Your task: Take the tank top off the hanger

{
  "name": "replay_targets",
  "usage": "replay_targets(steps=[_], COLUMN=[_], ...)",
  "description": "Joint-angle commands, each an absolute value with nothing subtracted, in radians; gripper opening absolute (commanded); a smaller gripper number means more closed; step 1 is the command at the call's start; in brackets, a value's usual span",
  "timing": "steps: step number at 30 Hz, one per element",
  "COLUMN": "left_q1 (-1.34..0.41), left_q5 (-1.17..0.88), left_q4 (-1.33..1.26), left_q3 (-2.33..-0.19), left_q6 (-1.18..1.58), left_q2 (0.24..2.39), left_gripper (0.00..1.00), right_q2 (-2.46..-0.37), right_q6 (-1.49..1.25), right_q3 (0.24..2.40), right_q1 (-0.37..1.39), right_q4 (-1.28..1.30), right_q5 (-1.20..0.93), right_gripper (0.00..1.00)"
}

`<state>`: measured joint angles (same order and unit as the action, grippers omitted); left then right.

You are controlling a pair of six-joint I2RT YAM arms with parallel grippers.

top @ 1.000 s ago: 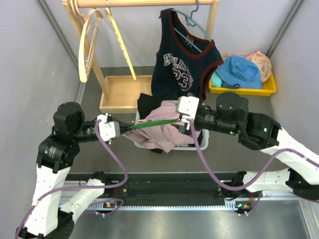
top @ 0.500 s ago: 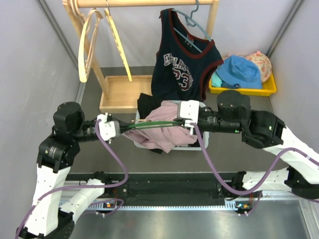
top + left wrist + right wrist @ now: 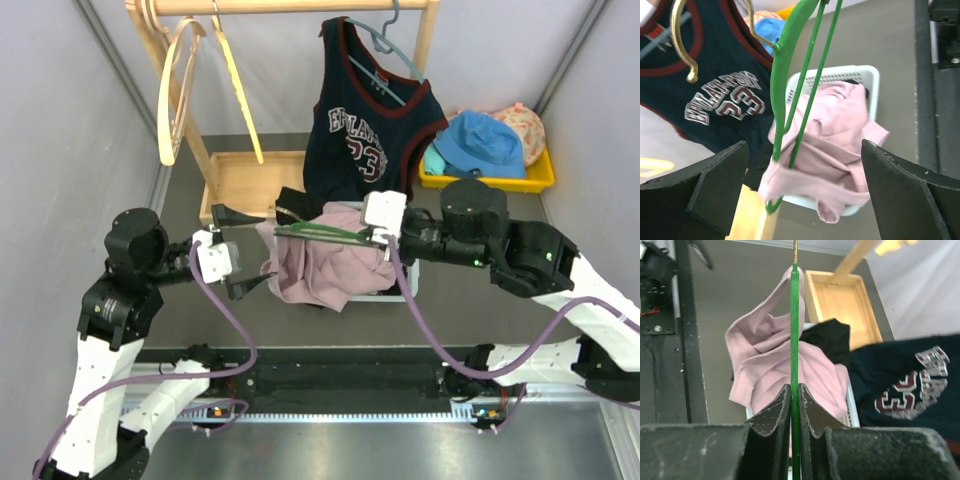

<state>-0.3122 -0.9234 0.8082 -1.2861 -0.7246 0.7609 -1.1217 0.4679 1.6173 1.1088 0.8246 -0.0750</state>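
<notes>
A pink tank top (image 3: 325, 268) hangs from a green hanger (image 3: 320, 232) over the white basket (image 3: 405, 290). My right gripper (image 3: 372, 235) is shut on the hanger's thin bar (image 3: 794, 330), and its jaws pinch the bar (image 3: 794, 395). In the left wrist view one pink strap (image 3: 835, 145) still loops round the hanger's low end (image 3: 782, 85). My left gripper (image 3: 240, 250) stands wide open just left of the garment, with nothing between its fingers (image 3: 805, 190).
A navy jersey (image 3: 365, 130) hangs on a blue hanger (image 3: 390, 45) from the wooden rack (image 3: 245, 185) behind. Empty wooden hangers (image 3: 180, 90) dangle at the left. A yellow tray (image 3: 540, 175) with hats sits at back right. Dark clothes lie in the basket.
My left gripper let go of the hanger's end and opened wide. My right gripper closed on the hanger bar, and the pink top sagged down on the left.
</notes>
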Motion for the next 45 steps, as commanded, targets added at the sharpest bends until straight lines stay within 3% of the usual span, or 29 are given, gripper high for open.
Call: replay_targets(steps=[1, 10, 15, 29, 32, 35, 39, 40, 43, 45], left_q1=[-0.311, -0.311, -0.321, -0.402, -0.402, -0.402, -0.405, -0.405, -0.405, -0.405], left_q5=[-0.896, -0.821, -0.793, -0.769, -0.767, -0.793, -0.772, -0.764, -0.713, -0.696], left_q4=[0.664, 0.566, 0.143, 0.052, 0.025, 0.012, 0.006, 0.008, 0.008, -0.029], left_q3=[-1.273, -1.074, -0.873, -0.864, -0.864, -0.867, -0.862, -0.861, -0.854, -0.850], left_q6=[-0.696, -0.736, -0.363, -0.101, -0.098, -0.097, -0.098, -0.109, -0.104, -0.098], left_q2=[0.747, 0.675, 0.676, 0.788, 0.799, 0.813, 0.818, 0.816, 0.816, 0.815], left_gripper=[0.99, 0.99, 0.99, 0.98, 0.90, 0.75, 0.46, 0.26, 0.00, 0.00], right_q2=[-1.032, -0.947, -0.925, -0.957, -0.963, -0.959, -0.950, -0.950, -0.939, -0.931], right_q6=[0.414, 0.342, 0.299, 0.272, 0.271, 0.265, 0.258, 0.253, 0.238, 0.233], right_q3=[1.631, 1.657, 1.658, 1.589, 1.601, 1.605, 1.603, 1.605, 1.611, 1.609], right_q1=[1.068, 1.065, 1.065, 1.065, 1.065, 1.065, 1.065, 1.065, 1.065, 1.065], right_q4=[0.781, 0.857, 0.876, 0.696, 0.695, 0.695, 0.701, 0.706, 0.718, 0.729], right_q5=[0.021, 0.138, 0.113, 0.092, 0.083, 0.075, 0.072, 0.068, 0.058, 0.057], right_gripper=[0.00, 0.00, 0.00, 0.00, 0.00, 0.00, 0.00, 0.00, 0.00, 0.00])
